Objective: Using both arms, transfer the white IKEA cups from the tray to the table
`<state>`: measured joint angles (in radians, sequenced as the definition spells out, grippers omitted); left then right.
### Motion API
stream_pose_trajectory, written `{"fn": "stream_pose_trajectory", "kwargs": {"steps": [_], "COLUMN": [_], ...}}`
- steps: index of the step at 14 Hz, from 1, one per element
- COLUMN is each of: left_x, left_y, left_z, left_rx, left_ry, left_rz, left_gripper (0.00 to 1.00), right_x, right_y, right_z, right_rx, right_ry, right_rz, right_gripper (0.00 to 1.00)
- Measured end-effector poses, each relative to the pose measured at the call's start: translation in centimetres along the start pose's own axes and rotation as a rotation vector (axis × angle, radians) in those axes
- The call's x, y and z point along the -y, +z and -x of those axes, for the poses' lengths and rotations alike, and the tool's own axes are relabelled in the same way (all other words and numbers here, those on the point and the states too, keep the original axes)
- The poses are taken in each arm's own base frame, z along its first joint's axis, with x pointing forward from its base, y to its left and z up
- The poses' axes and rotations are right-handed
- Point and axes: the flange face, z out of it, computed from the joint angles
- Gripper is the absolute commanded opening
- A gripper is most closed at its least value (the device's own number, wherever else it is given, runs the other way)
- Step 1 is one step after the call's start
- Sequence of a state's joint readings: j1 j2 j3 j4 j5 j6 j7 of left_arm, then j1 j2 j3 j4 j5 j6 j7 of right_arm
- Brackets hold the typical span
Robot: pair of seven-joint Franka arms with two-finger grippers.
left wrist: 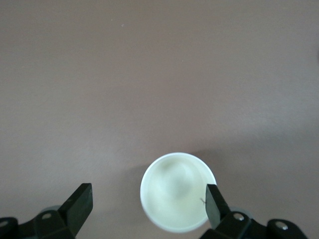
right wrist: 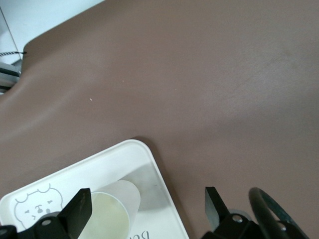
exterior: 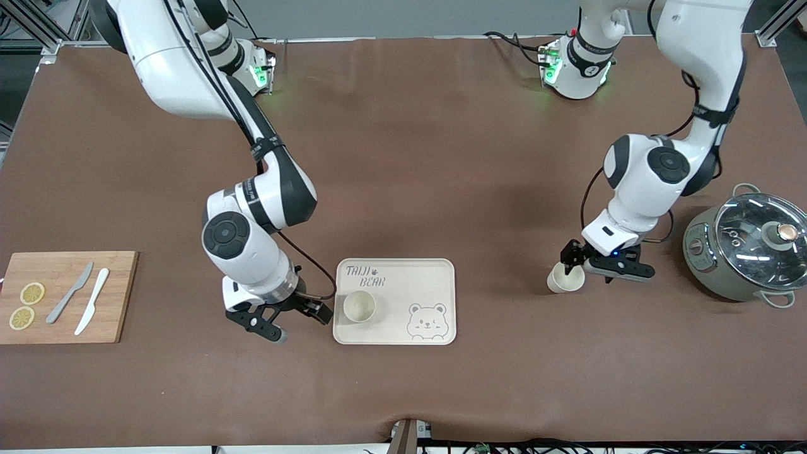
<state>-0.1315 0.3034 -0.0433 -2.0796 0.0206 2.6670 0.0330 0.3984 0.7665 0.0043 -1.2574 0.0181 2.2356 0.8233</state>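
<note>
We have one small cream-white cup (exterior: 565, 279) standing on the brown table mat (exterior: 441, 157), left gripper (left wrist: 149, 204) open above it. The right gripper (exterior: 287, 315), open beside the cream bear tray (exterior: 441, 277), must next take the second cup (exterior: 359, 307).

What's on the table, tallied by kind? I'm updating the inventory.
Cups: 2
Tray: 1
Cutting board: 1
Knives: 2
Lemon slices: 2
Pot: 1
Total: 9

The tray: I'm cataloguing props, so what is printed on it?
Cream tray with grey "TAIJI BEAR" lettering and a bear face drawing; clearest in the front view.
</note>
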Motion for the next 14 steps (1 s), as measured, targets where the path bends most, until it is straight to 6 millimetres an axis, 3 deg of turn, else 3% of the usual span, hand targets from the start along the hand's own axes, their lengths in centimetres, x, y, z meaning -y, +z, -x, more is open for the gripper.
{"fn": "stream_pose_trajectory", "kwargs": {"steps": [4,6,11,14], "left_x": [0.2,0.2,0.3,0.2], "left_y": [-10.1,-13.6,-15.9,-19.8], "left_z": [-6.0,-7.8,-8.4,-8.1], "left_rx": [0.172,0.198,0.227,0.241], "left_ry": [-0.038,-0.098,-0.147,-0.145], "left_rz": [0.028,0.04,0.036,0.035], "left_gripper": [1.0,1.0,1.0,1.0], "right_x": [0.6,0.9,2.2,2.4], "right_y": [1.0,1.4,3.0,4.0], "right_z": [0.9,1.3,3.5,4.3], "right_rx": [-0.003,0.001,0.018,0.018], "right_ry": [-0.026,-0.034,-0.062,-0.068], "right_rz": [0.015,0.019,0.032,0.05], "right_gripper": [1.0,1.0,1.0,1.0]}}
